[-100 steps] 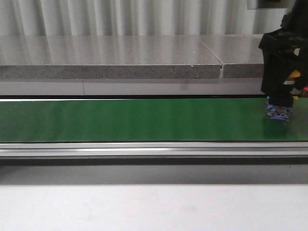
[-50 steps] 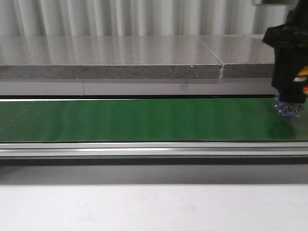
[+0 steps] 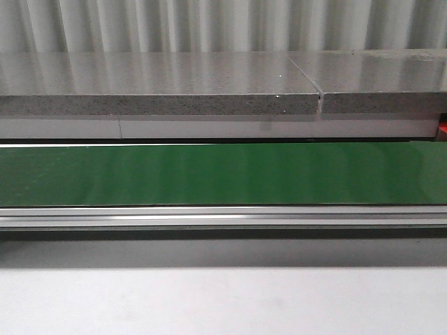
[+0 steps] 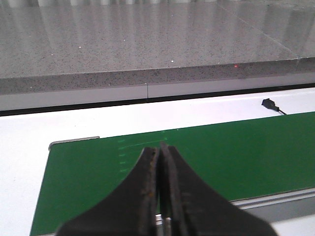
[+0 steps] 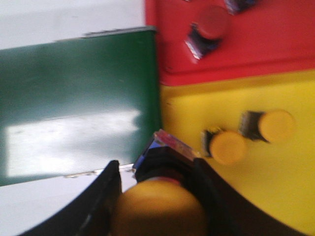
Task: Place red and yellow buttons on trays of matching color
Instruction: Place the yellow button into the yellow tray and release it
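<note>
While the right gripper is clamped on a round yellow button at the flat yellow tray's edge, it should move further over – lowering gently – left gripper pressed together

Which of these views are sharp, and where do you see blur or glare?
Front view: sharp, soft sheen on the green conveyor belt. Left wrist view: sharp, reflections on the grey stone counter. Right wrist view: blurred, white glare on the belt; the held yellow round button is out of focus.
</note>
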Controlling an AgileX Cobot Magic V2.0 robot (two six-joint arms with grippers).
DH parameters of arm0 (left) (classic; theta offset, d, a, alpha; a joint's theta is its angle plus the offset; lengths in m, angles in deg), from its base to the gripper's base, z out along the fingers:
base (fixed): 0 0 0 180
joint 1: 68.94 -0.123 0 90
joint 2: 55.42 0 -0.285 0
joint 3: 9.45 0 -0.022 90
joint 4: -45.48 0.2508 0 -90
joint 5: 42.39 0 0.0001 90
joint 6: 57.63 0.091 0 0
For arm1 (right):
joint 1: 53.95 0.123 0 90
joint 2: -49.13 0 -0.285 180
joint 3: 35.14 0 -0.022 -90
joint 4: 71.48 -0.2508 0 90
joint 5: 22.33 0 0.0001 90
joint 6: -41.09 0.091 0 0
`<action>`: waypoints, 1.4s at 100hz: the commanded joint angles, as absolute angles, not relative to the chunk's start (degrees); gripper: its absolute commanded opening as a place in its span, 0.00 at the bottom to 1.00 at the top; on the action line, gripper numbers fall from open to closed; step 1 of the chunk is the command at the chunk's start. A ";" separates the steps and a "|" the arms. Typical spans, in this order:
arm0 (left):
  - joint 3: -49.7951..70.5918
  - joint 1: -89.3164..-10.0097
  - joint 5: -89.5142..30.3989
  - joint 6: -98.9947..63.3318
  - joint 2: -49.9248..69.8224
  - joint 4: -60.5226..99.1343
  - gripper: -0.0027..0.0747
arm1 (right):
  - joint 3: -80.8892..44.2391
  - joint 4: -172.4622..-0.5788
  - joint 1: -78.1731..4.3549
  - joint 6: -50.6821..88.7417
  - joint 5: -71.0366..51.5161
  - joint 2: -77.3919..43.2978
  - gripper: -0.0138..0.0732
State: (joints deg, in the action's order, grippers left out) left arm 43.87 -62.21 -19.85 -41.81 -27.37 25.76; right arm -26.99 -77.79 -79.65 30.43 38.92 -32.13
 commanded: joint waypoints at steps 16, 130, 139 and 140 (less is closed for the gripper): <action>42.39 -61.87 -24.17 -41.70 -27.03 24.71 0.01 | -18.47 -76.47 -94.58 33.10 31.68 -28.25 0.29; 42.39 -61.87 -24.17 -41.70 -27.03 24.71 0.01 | -10.23 -75.78 -99.51 37.18 13.55 -41.88 0.29; 42.39 -61.87 -24.17 -41.70 -27.03 24.71 0.01 | -10.23 -75.78 -99.51 37.78 12.83 -43.74 0.29; 42.39 -61.87 -24.17 -41.70 -27.03 24.71 0.01 | -10.23 -75.78 -99.51 37.78 12.79 -44.00 0.29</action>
State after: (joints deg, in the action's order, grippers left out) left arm 43.87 -62.21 -19.85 -41.79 -27.37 25.76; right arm -8.85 -76.18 -99.13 37.29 15.65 -44.21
